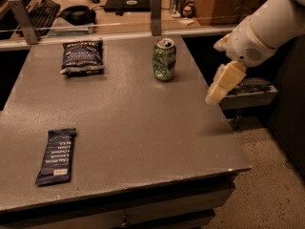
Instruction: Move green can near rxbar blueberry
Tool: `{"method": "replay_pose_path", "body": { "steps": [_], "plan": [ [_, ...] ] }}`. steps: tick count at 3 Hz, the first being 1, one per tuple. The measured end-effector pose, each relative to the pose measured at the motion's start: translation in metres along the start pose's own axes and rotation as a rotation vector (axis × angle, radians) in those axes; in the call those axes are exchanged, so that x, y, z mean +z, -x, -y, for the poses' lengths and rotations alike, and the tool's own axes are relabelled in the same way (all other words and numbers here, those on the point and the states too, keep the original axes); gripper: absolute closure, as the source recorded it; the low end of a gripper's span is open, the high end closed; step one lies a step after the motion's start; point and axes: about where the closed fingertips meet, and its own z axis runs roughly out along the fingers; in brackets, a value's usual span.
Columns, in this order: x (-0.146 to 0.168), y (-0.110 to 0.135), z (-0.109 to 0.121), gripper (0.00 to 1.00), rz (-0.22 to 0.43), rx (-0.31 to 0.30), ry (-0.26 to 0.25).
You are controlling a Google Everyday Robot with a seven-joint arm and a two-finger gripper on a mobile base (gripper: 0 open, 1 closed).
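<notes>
Grey table (143, 142) fills most of what I see, and three things sit on it. The green can (164, 59) stands up straight near the far edge, a bit toward the right side. Nothing touches it. To its left, also near the far edge, lies a puffy blue chip bag (82, 56), apart from the can. The dark blue bar (56, 155) lies flat at the near left corner, well apart from the can. So the can is not near the bar yet.

My claw (217, 93) hangs in the air over the right edge of the table, to the right of the can and a bit closer to the front. It does not touch the can or the table. My white arm (267, 27) comes in from the top right. My claw is wide open. I see nothing in it.

I think I am at the first step, which is reaching for the can. Next I need to bring my claw left and farther back until the can sits in the middle of it. It must be open wide enough to go around the can. Then I need to squeeze, lift a little, and carry the can across to the near left. I should set it down standing up, just beside the bar and not on top of it.
</notes>
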Motion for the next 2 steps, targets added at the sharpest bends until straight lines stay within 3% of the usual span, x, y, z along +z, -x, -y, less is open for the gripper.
{"method": "replay_pose_path", "body": {
  "steps": [2],
  "plan": [
    [0.063,0.049,0.048,0.00,0.301,0.036,0.035]
  ]
}}
